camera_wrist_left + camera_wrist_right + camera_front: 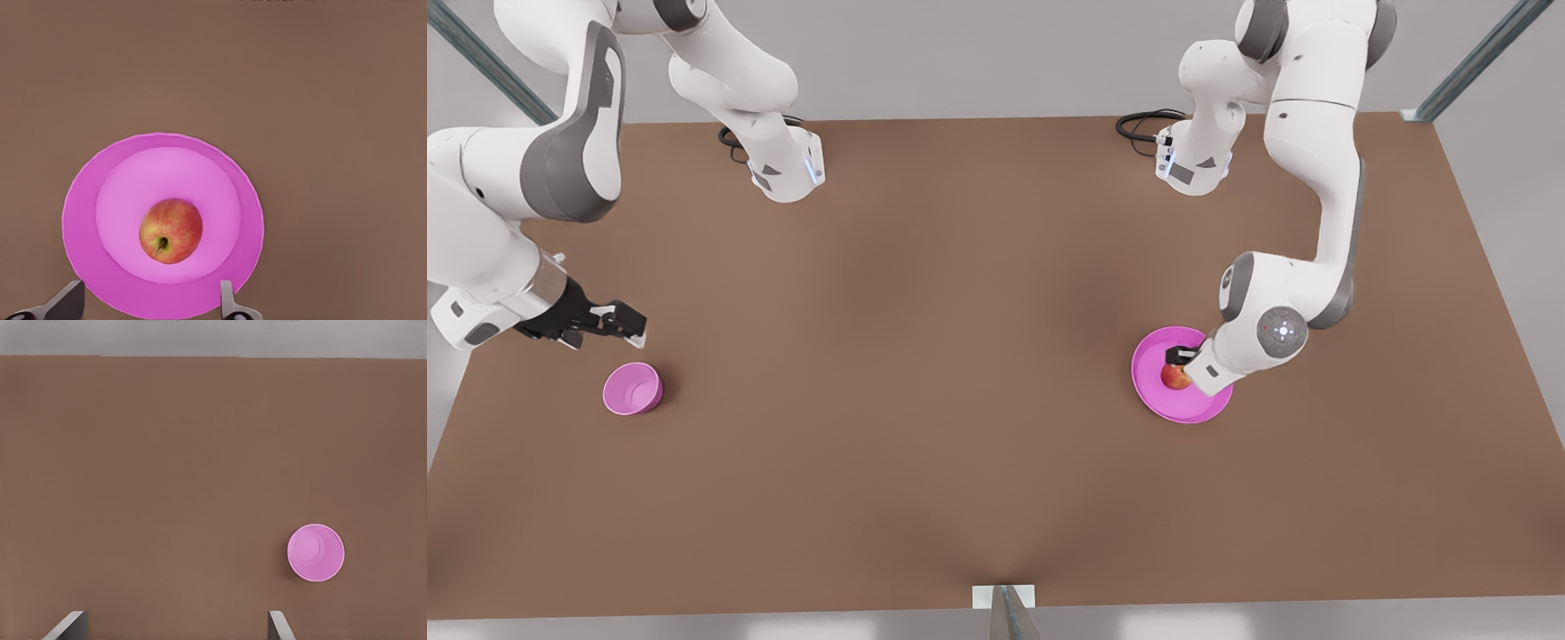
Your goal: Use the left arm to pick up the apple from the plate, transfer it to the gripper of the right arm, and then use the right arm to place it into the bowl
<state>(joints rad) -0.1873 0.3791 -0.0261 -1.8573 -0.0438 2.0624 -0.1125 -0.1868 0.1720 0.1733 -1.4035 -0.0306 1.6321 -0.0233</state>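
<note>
A red-yellow apple (pixel 1176 378) (pixel 171 231) lies in the middle of the pink plate (pixel 1152 391) (pixel 83 220) at the front view's right. My left gripper (pixel 1181 358) (pixel 148 303) hangs just over the apple, open, its two fingertips (pixel 70 300) spread wider than the fruit and apart from it. A small pink bowl (pixel 632 389) (pixel 315 552) stands upright at the front view's left. My right gripper (pixel 624 325) (pixel 173 625) waits above the table beside the bowl, open and holding nothing.
Both things rest on a wide brown table (pixel 960 356). The two arm bases (pixel 787 169) (pixel 1192 164) with black cables stand along the far edge. A metal post (pixel 1005 613) sticks up at the middle of the near edge.
</note>
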